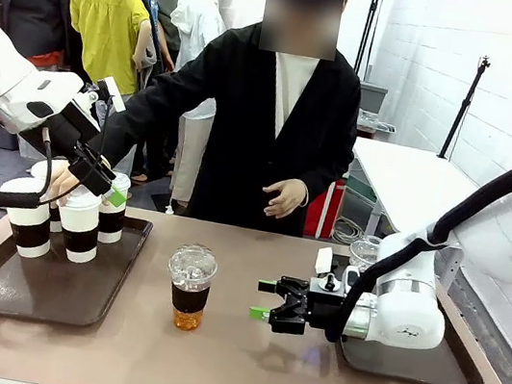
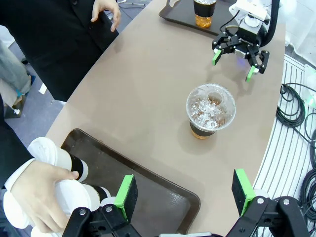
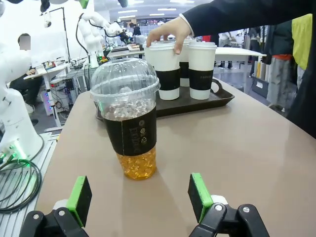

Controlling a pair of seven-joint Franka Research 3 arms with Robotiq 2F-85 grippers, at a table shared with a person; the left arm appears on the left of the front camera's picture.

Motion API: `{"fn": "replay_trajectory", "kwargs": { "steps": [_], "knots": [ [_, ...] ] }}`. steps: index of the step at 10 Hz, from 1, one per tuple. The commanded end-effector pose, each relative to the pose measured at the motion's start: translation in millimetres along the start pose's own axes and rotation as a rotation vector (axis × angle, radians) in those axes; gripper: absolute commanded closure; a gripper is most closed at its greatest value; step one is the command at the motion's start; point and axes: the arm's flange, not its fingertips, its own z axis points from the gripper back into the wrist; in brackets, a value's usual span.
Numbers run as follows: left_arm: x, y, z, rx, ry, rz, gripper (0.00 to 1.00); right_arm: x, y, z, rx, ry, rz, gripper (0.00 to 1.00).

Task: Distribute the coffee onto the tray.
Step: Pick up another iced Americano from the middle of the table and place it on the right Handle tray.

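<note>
While a hand [image 2: 37,190] covers paper cups [image 1: 81,223], dome-lidded cup [image 1: 191,284] stands mid-table

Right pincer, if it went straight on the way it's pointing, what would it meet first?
Most likely the clear dome-lidded cup of amber drink on the table: it stands straight ahead of the open right pincer, with nothing nearer.
</note>
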Motion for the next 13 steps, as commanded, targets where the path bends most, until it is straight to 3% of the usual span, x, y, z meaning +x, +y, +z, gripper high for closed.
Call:
{"fn": "replay_trajectory", "kwargs": {
  "steps": [1,10,13],
  "knots": [
    [-1.3,2.2,0.9,-0.010,-0.004,-0.005,0.00,-7.1,-8.1,-20.6,-0.020,0.004,0.019,0.00],
    [-1.3,2.2,0.9,-0.010,-0.004,-0.005,0.00,-4.5,-8.9,-16.9,0.015,0.009,0.001,0.00],
    [-1.3,2.2,0.9,-0.010,-0.004,-0.005,0.00,-3.8,-13.4,-47.3,0.036,0.001,0.004,0.00]
  ]
}}
